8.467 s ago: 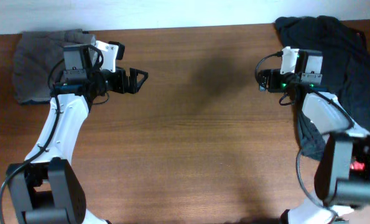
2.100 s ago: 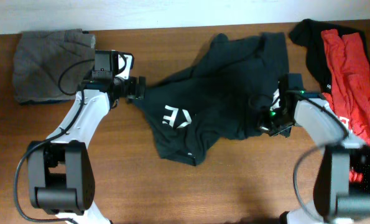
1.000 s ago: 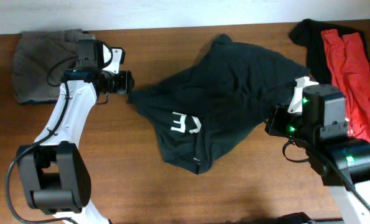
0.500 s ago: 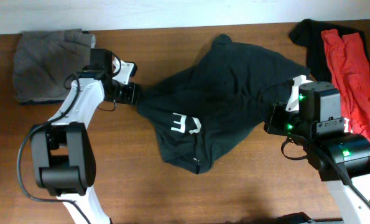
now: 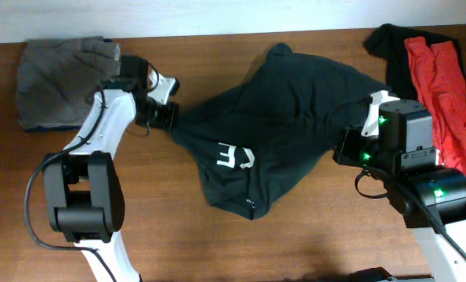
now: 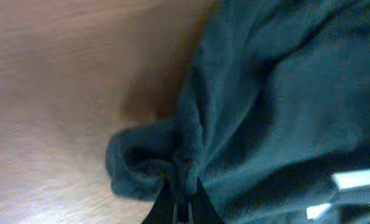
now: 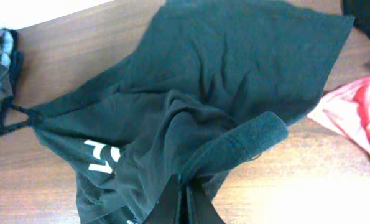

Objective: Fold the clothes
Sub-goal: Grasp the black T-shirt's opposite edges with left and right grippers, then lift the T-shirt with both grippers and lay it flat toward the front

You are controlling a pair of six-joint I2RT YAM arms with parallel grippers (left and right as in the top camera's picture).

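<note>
Left claw (image 6: 178, 208) pinches the black T-shirt's (image 5: 295, 117) bunched edge, right claw (image 7: 183, 200) grips its opposite hem, open tabletop (image 5: 217, 247) in front.

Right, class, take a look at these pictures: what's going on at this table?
Two robot arms are handling a black T-shirt that lies crumpled, not yet folded, on the table. The left gripper is shut on bunched cloth at its left end, the right gripper on a thick fold at its right side. A grey garment lies at the far left; red shirts and another black garment lie at the right edge.
</note>
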